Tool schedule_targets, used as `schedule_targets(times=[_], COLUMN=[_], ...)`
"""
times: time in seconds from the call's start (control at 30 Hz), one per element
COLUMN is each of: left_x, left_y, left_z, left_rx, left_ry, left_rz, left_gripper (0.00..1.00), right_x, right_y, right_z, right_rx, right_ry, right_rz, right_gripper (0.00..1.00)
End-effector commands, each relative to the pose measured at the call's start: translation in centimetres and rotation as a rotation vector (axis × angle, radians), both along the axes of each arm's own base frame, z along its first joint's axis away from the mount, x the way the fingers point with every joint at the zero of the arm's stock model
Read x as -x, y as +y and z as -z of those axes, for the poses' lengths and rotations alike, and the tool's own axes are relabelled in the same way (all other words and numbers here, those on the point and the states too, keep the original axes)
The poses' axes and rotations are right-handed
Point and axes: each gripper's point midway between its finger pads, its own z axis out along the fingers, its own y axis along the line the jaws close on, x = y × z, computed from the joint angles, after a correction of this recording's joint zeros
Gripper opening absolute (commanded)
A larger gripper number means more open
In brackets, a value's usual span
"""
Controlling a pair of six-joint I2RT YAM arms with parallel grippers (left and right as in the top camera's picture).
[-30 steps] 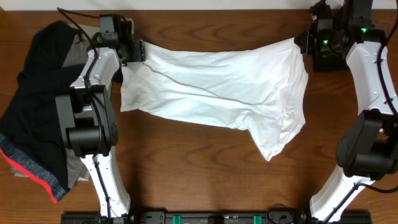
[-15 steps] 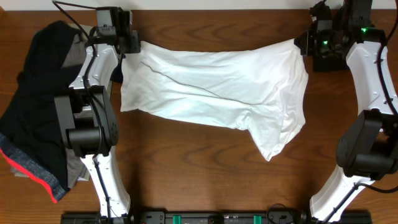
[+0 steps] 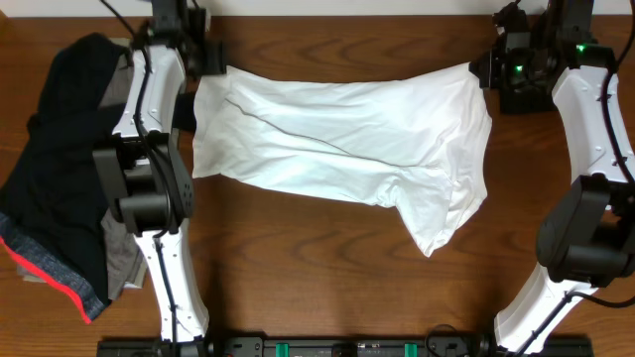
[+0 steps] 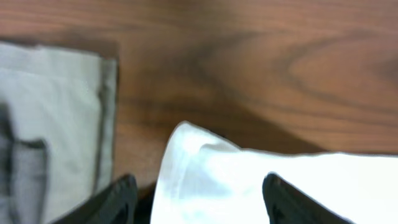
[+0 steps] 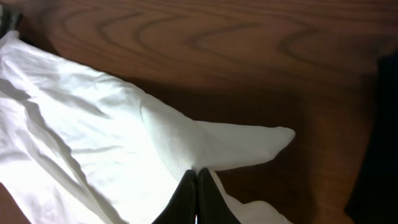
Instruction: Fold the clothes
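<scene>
Left gripper (image 4: 198, 198) spread wide around shirt (image 3: 337, 129) corner; right gripper (image 5: 197, 185) clamps shirt. Bite deep before lifting.

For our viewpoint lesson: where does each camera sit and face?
Overhead: above, facing down at white fabric T-shirt on brown wooden table; left arm, right arm show.
Left wrist: on left arm, facing shirt's corner inside open left gripper.
Right wrist: on right arm, facing shirt pinched in shut right gripper.
Shared: the shirt.

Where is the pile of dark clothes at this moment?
In the overhead view, the dark clothes pile lies at the left edge of the table, beyond the left arm from the white T-shirt.
</scene>
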Motion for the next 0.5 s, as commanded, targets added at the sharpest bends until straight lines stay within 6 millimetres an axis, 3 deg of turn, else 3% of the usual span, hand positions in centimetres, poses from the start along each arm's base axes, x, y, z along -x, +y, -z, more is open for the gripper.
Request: schedule_targets(times=[0.0, 0.07, 0.13, 0.33, 0.47], left_x=[-1.8, -2.1, -2.2, -2.2, -1.7], left_y=[0.2, 0.2, 0.2, 0.1, 0.1], left_z=[-6.4, -6.8, -5.8, 1.1, 4.6], left_rx=[-0.016, -0.016, -0.014, 0.001, 0.005], left_ry=[-0.116, -0.122, -0.105, 0.013, 0.083], left_rz=[-0.002, -0.001, -0.002, 0.000, -0.001], left_gripper=[0.70, 0.72, 0.72, 0.69, 0.66], right_x=[-0.2, -0.2, -0.2, -0.1, 0.0], right_y=[-0.3, -0.3, -0.3, -0.3, -0.3], right_z=[-1.5, -1.5, -1.5, -1.4, -1.4], right_rx=[0.011, 0.010, 0.010, 0.010, 0.010], right_ry=[-0.039, -0.039, -0.036, -0.031, -0.029], right_rz=[-0.005, -0.005, -0.005, -0.005, -0.005], right_gripper=[0.01, 0.01, 0.01, 0.01, 0.01])
